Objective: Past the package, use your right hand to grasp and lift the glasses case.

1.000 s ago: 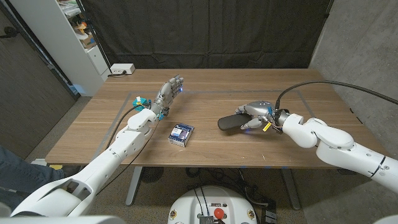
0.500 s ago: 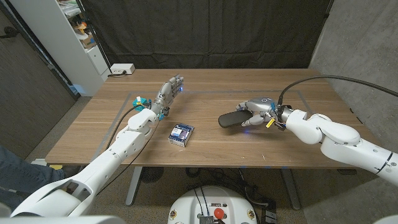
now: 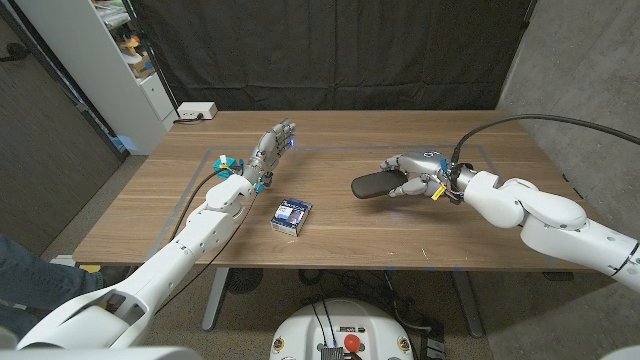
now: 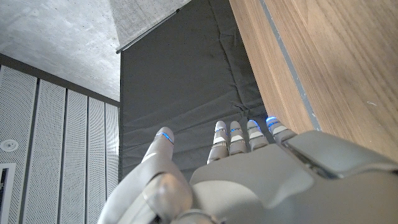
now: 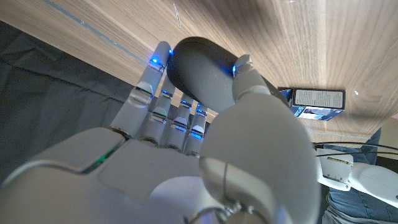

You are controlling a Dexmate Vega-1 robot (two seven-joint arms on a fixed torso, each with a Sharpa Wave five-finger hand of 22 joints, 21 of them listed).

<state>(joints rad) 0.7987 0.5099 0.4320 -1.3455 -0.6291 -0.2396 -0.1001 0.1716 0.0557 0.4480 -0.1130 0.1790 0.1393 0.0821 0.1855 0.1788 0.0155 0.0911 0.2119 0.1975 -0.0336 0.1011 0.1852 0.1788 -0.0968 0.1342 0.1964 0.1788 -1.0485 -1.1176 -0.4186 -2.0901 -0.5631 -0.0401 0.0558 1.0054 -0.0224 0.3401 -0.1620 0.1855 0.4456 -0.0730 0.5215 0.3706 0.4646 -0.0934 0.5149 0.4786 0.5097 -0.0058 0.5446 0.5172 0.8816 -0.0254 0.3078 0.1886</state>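
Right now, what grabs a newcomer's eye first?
The right hand gripping the dark glasses case right of the table's centre. Next, the small blue package near the front edge, and the left hand standing empty behind it.

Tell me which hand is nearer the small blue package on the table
Left. The left hand stands just beyond the package, on its left side. The right hand is farther off to the package's right, gripping the glasses case.
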